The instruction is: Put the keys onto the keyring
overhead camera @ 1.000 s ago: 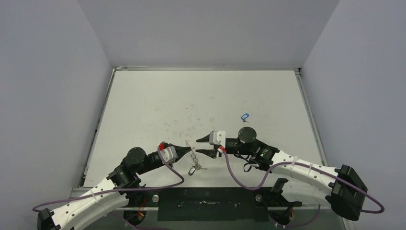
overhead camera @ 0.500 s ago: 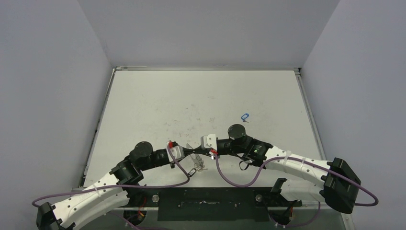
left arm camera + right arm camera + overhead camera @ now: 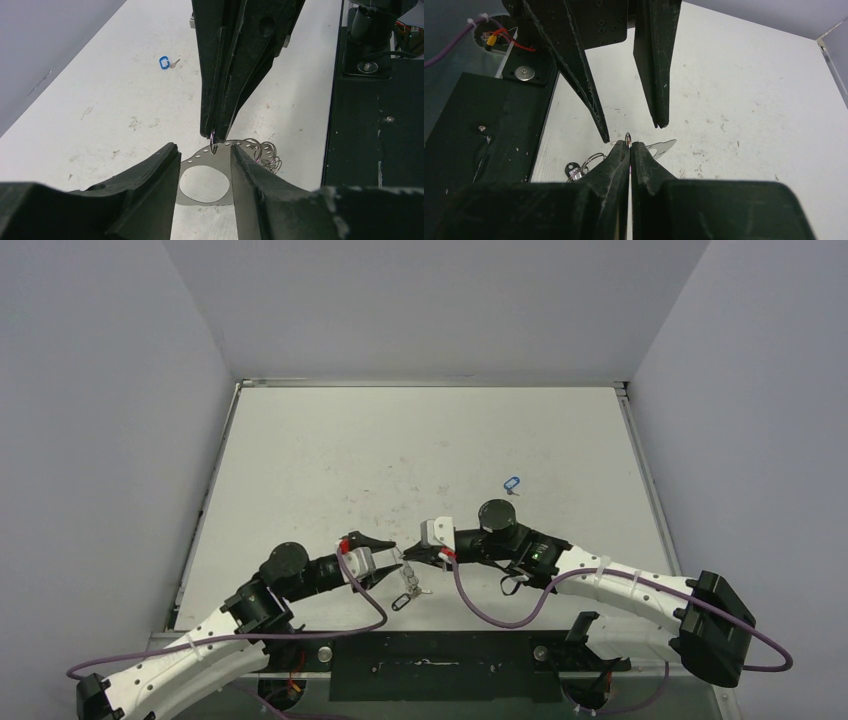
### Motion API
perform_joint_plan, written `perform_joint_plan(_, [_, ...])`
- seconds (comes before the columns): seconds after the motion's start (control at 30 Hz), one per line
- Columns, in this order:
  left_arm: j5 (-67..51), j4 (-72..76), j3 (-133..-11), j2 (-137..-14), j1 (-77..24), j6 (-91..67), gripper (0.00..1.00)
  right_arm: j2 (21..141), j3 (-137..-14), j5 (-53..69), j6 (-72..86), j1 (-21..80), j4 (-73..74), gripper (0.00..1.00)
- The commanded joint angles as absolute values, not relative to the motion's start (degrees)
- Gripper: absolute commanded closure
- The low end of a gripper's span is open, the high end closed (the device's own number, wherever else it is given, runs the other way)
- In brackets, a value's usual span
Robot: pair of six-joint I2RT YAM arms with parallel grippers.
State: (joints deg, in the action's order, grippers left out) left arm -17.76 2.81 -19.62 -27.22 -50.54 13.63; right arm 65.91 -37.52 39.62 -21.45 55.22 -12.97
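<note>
The keyring (image 3: pixel 196 159), a pale grey plate with a big round hole, sits between the spread fingers of my left gripper (image 3: pixel 203 148), which is open. The plate runs on behind both fingers, and I cannot tell whether they touch it. My right gripper (image 3: pixel 629 145) is shut on one small wire loop (image 3: pixel 628 137) at the plate's rim. From above, the two grippers (image 3: pixel 388 552) (image 3: pixel 408 555) meet tip to tip over the keyring (image 3: pixel 407 568). The dark-headed key (image 3: pixel 400 600) hangs among the loops below. The blue-headed key (image 3: pixel 511 483) lies apart on the table.
A black base plate (image 3: pixel 430 665) runs along the near table edge, right below the grippers. Purple cables (image 3: pixel 500 615) loop from both wrists. Grey walls close in the white table (image 3: pixel 420 440) on three sides.
The right gripper came in and shut on a wire loop of the keyring. The left gripper, shut before, has opened and drawn back a little to the left.
</note>
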Motion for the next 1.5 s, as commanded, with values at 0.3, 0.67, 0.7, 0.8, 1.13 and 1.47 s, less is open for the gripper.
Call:
perform_joint_plan(0.3, [-19.6, 10.6, -18.6, -29.2, -50.6, 11.9, 0.63, 65.2, -39.2, 41.9, -16.6, 55.4, -20.3, 1.0])
perform_joint_plan(0.67, [-20.2, 11.6, -18.4, -30.4, -50.6, 12.3, 1.0, 65.1, -39.5, 42.1, -16.3, 55.4, -20.2, 1.0])
perform_joint_plan(0.7, [-20.2, 11.4, -18.3, -30.3, -50.6, 12.4, 1.0, 65.1, -39.5, 41.7, -16.1, 55.4, -20.2, 1.0])
perform_joint_plan(0.8, [-20.1, 11.3, -18.0, -29.7, -50.6, 12.2, 1.0, 64.9, -39.4, 40.9, -15.6, 55.3, -20.7, 0.99])
perform_joint_plan(1.13, [-19.2, 13.5, -14.8, -26.1, -50.6, 10.0, 1.0, 61.7, -31.3, 32.6, -1.1, 53.6, -42.4, 0.15])
perform_joint_plan(1.47, [-17.7, 13.9, -13.0, -22.2, -50.6, 8.6, 1.0, 59.2, -33.8, 14.5, 10.4, 51.4, -32.8, 0.0])
